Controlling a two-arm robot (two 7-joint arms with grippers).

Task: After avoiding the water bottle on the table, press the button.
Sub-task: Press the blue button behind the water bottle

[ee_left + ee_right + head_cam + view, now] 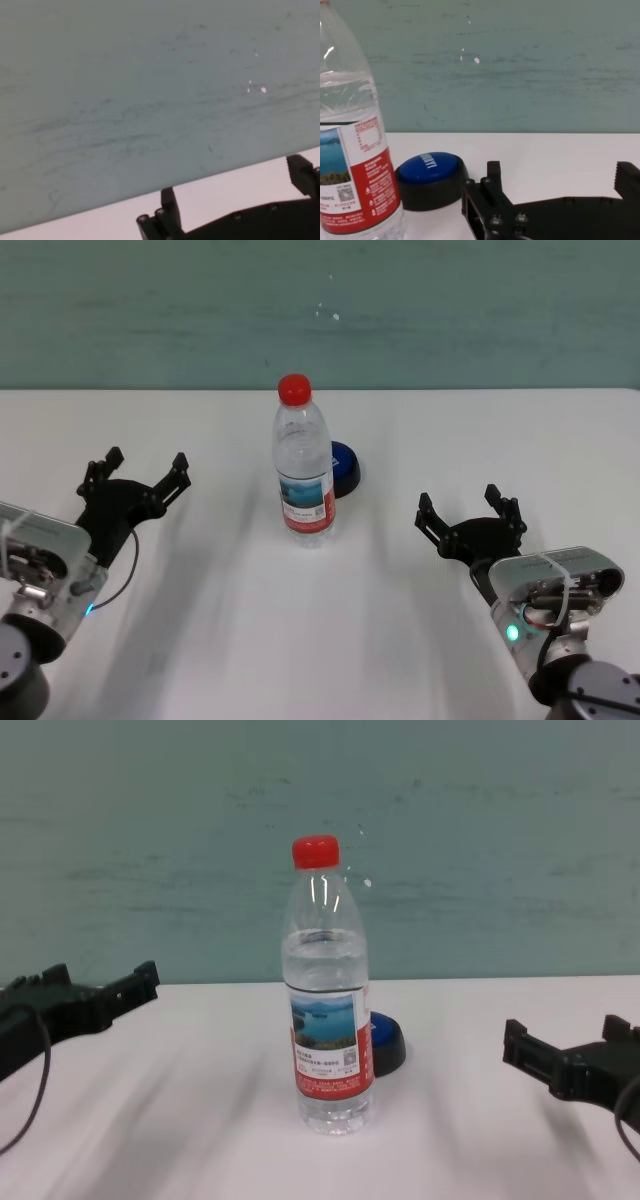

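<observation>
Standing upright near the middle of the table point(200, 640), somewhat toward its far edge, the water bottle point(303, 465) shows its red cap on top and its lake label facing the near edge. Just behind it, toward the far edge and a little toward the right side, sits the button point(345, 468), its blue dome on a dark round base; from the right wrist view the 2 look almost touching, though contact cannot be told. The left gripper point(136, 476) hovers over the left part of the table, fingers spread and grasping nothing, well apart from the bottle. The right gripper point(471, 514) hangs over the right part, nearer the near edge, also spread wide with nothing between its fingers.
</observation>
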